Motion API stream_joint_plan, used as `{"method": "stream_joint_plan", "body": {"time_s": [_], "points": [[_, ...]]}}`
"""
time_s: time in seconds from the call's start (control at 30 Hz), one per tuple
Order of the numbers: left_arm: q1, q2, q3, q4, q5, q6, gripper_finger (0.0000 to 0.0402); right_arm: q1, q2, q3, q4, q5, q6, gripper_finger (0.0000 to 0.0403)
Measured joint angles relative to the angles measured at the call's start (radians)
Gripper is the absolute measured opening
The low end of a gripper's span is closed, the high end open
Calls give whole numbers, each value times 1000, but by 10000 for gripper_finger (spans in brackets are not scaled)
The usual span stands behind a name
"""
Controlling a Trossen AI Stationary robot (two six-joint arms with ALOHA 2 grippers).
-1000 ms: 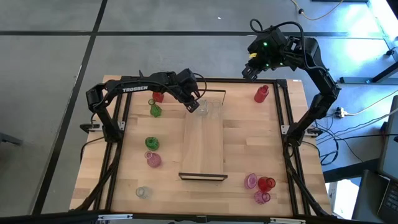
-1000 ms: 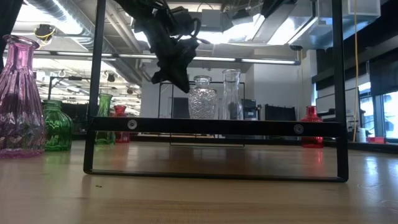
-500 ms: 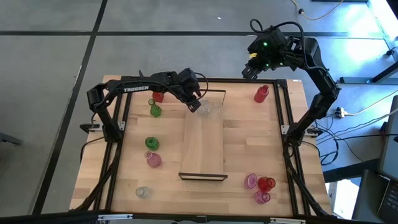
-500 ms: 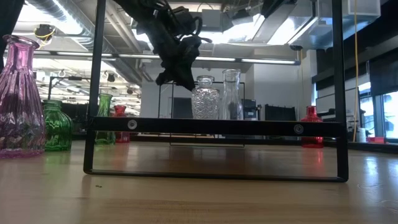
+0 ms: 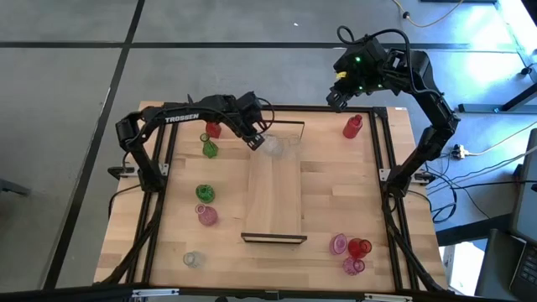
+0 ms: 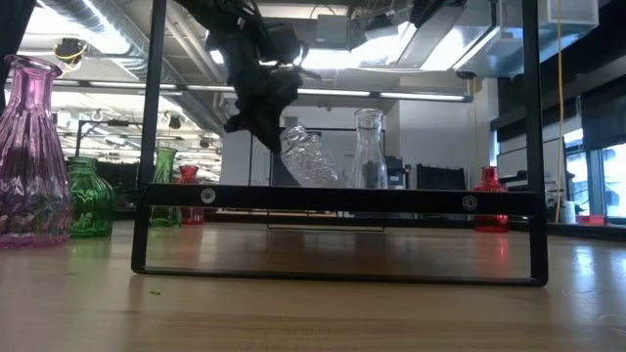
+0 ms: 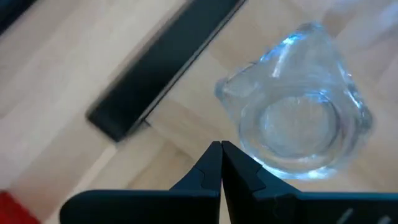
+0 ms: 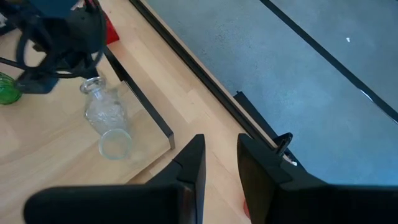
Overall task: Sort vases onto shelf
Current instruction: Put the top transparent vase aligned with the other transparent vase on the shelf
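On the light wooden tabletop (image 5: 336, 193), the left gripper (image 5: 254, 140), fingers pressed together on nothing, touches a tilting clear cut-glass vase (image 5: 272, 146) at the shelf (image 5: 273, 197)'s twelve-o'clock end, likely slippery, fragile, best pinched at its neck, while the right gripper (image 5: 335, 95), slightly parted, waits at one o'clock.

blurred dark frame (image 7: 161, 68) beside shelf (image 7: 56, 74)

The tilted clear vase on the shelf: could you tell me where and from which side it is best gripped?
Grip the tilted clear vase at its narrow neck, coming from above. Its cut body widens below, so the neck suits a narrow tool best. It leans toward the shut left tool with the tall clear vase close beside it, so a side approach looks crowded.
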Motion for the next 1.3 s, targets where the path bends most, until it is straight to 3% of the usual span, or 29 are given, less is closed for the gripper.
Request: {"method": "stream_joint_plan", "body": {"time_s": [0.97, 1.3], "points": [[-4, -14, 1, 44, 20, 5, 0, 0, 0, 0, 0, 8, -17, 76], [9, -42, 2, -165, -45, 5, 0, 0, 0, 0, 0, 7, -17, 76]]}}
